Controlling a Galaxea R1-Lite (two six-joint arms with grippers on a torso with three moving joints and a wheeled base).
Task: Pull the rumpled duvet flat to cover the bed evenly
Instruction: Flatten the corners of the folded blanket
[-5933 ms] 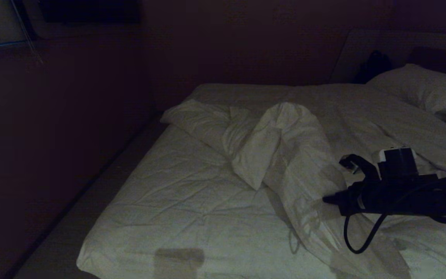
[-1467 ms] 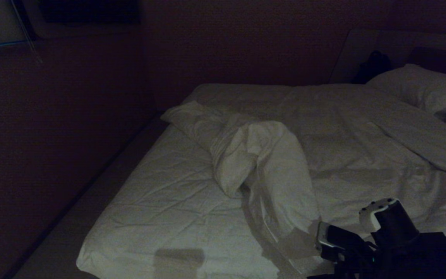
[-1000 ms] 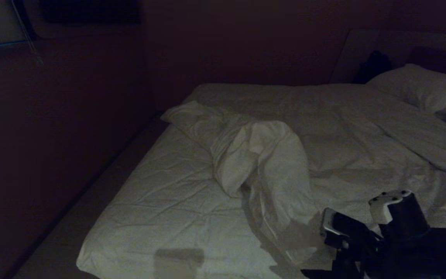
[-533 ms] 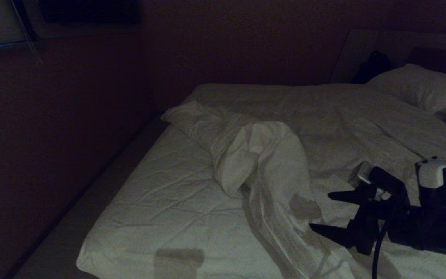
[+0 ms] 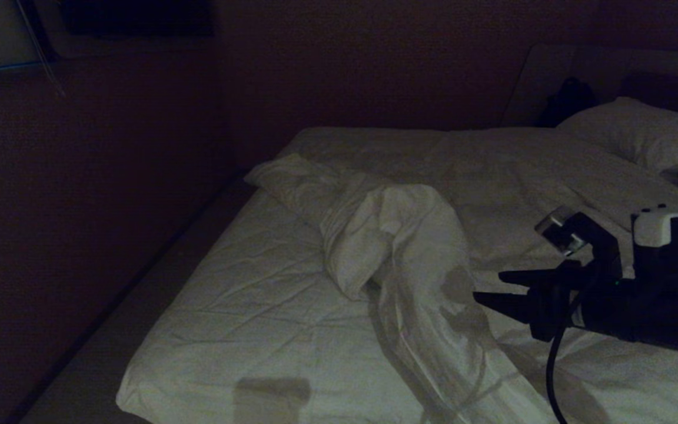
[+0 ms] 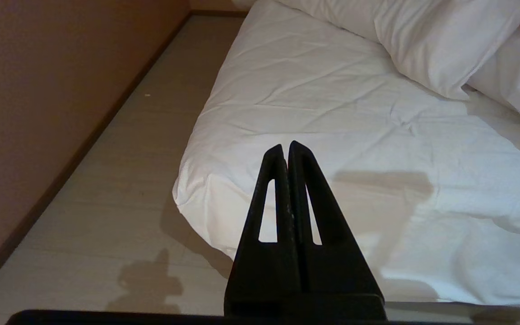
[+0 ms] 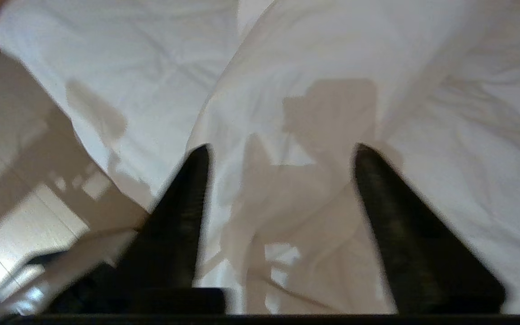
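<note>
Head view shows the wide low bed (image 5: 245, 330) with its creased white fitted sheet (image 5: 256, 306) bare on the near left part, and the white duvet (image 5: 409, 247) heaped in a rumpled ridge that runs from the far left edge of the bed down toward its near edge, the rest of the duvet spread over the bed's right part. A plump white pillow (image 5: 639, 132) lies at the far right of the bed. The black right gripper (image 5: 489, 288) hangs above the duvet just right of the ridge, its two pointed fingers apart and nothing between them.

The right wrist view adds what the head view hides: the right gripper (image 7: 280, 151) stands with its fingers (image 7: 183, 189) spread wide over the white folds, its shadow falling on the cloth, and the pale floor (image 7: 11, 189) shows beside the bed's corner. Whether the tips touch the duvet I cannot tell.

Only the left wrist view shows the black left gripper (image 6: 285, 151), its fingers pressed together and empty, held off the near corner of the bed above the pale floor, with the fitted sheet beyond it.
</note>
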